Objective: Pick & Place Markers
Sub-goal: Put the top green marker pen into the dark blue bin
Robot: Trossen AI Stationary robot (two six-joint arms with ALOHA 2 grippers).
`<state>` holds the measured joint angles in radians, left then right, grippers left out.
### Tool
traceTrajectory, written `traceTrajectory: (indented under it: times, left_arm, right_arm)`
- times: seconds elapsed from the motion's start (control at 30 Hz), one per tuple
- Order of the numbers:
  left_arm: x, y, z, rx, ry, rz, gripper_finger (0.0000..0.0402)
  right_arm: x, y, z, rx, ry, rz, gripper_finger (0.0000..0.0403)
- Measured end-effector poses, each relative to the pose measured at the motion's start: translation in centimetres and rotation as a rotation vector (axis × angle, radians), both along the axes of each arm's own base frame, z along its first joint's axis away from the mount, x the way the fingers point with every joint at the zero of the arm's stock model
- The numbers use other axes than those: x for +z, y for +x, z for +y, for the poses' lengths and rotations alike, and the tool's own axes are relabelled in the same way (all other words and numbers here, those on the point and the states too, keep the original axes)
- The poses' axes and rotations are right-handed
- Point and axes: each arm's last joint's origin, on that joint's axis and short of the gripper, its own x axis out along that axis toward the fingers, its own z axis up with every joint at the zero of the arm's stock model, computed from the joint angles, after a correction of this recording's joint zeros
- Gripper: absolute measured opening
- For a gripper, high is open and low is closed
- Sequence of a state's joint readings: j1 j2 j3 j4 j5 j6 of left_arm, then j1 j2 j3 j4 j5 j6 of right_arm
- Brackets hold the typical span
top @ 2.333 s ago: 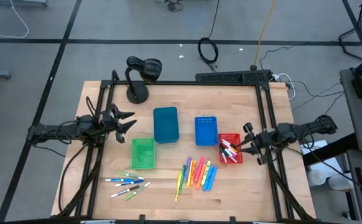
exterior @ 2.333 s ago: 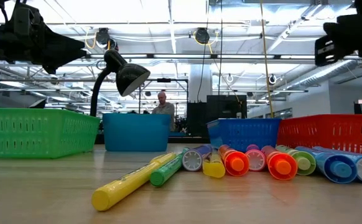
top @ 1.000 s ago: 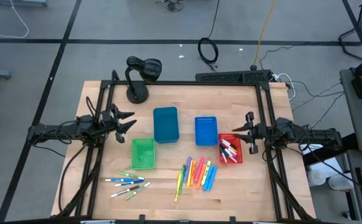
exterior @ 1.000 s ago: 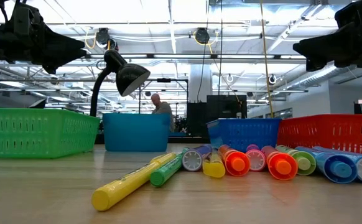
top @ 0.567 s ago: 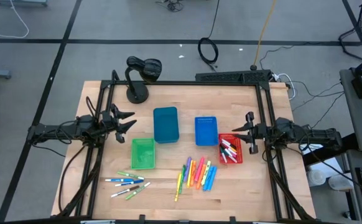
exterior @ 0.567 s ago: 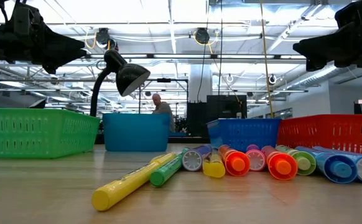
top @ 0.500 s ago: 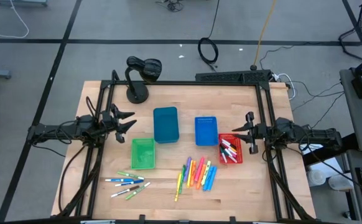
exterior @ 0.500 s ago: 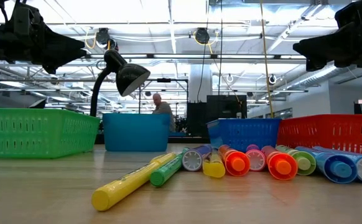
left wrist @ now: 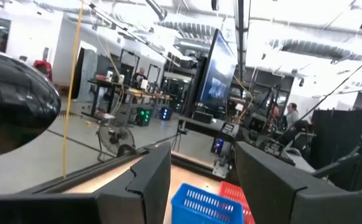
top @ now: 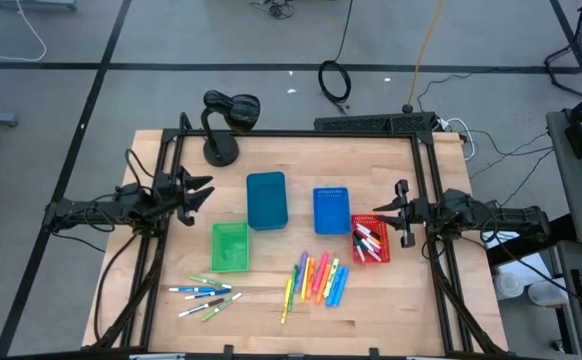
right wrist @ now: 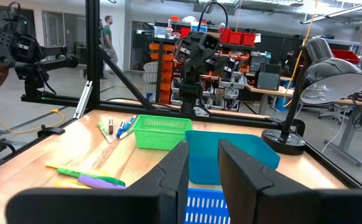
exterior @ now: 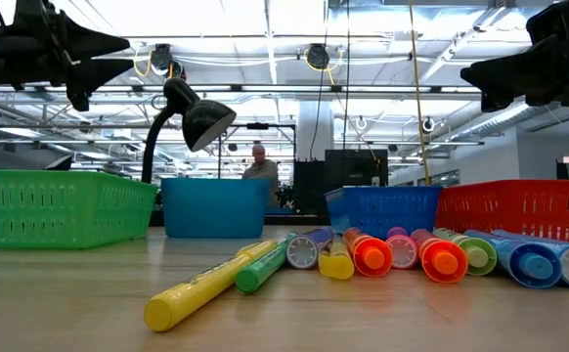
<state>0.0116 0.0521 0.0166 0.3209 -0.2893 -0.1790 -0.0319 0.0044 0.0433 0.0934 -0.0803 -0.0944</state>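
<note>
High view: we see both arms raised at the counter edges. The left gripper hangs beyond the green bin; the right gripper hangs just beside the red bin. Neither carries anything.
High view, markers: the neon markers lie fanned on the counter's near side, the white-bodied markers in a loose cluster near the green bin, and more lie in the red bin. The teal bin and the blue bin look to hold none.
Low view: we look along the neon row, packed cap to cap, with a lamp behind.
Left wrist view: left jaws spread, nothing between them; the blue bin shows ahead.
Right wrist view: right jaws stand a little apart with a narrow slot, empty.
Risk, crowding: we judge that jaws coming down on the tight neon row could pinch two pens or roll neighbours away, since the bodies touch.
Risk, right jaws: that slot looks too narrow to straddle a marker without widening first.
Risk, bins: a descent near a bin could clip its rim.
</note>
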Motion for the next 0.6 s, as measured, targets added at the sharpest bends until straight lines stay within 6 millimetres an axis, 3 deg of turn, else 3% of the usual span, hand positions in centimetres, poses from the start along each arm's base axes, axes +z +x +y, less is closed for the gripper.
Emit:
traceTrajectory:
  times: [0.4, 0.5, 0.6]
  left_arm:
    - [0.0, 0.0, -0.1, -0.052, -0.075, -0.023, 0.0184]
    - [1.2, -0.1, -0.5, -0.207, -0.08, -0.06, 0.0184]
    - [3.9, -0.2, -1.0, -0.285, -0.052, -0.033, 0.0184]
  right_arm:
    - [0.0, 0.0, 0.0, -0.001, 0.0, 0.0, 0.0071]
    - [0.0, 0.0, 0.0, -0.001, 0.0, 0.0, 0.0071]
    - [0.0, 0.0, 0.0, -0.001, 0.0, 0.0, 0.0071]
